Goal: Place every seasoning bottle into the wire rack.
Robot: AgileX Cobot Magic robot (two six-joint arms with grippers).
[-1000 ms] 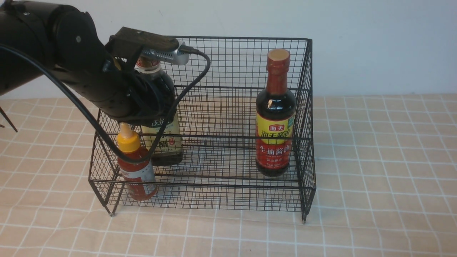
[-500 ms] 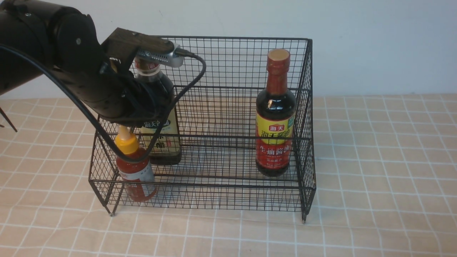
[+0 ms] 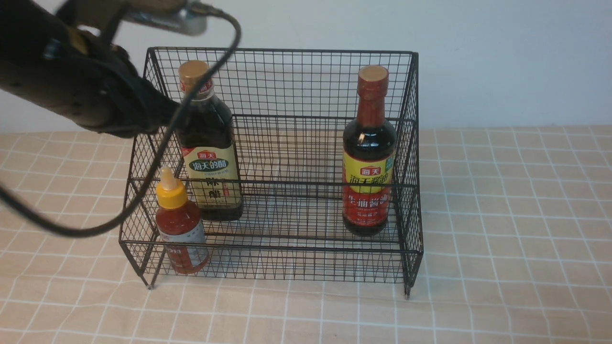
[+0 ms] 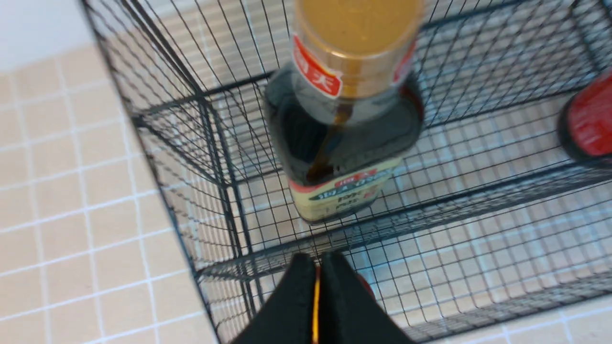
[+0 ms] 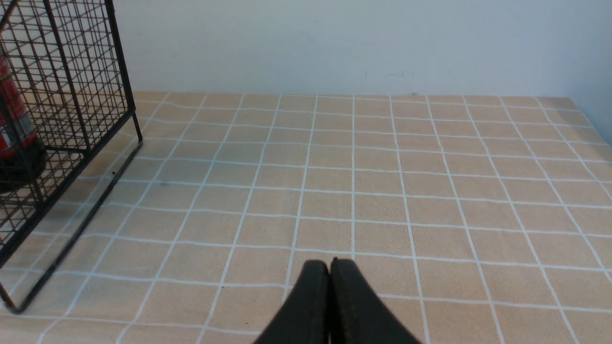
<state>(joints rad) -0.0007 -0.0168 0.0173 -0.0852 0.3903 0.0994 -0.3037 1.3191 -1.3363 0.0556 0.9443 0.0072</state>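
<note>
1. Black wire mesh forms the wire rack (image 3: 296,157), which stands on short feet on the surface (image 3: 502,229), a tan cloth crossed by white grid lines.
2. The gold-capped bottle (image 3: 208,143), dark with a cream label, stands upright on the rack's raised rear tier, toward the left end.
3. The small red sauce bottle (image 3: 180,224) with its yellow nozzle cap stands upright on the lower front tier, at the left corner, just in front of the gold-capped bottle.
4. The tall red-necked bottle (image 3: 369,153), with a red and yellow label, stands upright near the rack's right side wall, well apart from the other two.
5. The left arm (image 3: 76,91) appears blurred above and to the left of the rack's top left corner, with its cable (image 3: 158,157) looping down in front of the mesh.
6. The left hand (image 4: 316,272) has its fingers pressed together and holds nothing; its wrist view looks down on the gold cap, and the hand touches no bottle.
7. The right hand (image 5: 330,277) is also closed and empty, hovering over bare cloth to the right of the rack, whose corner shows at the edge of its wrist view.
</note>
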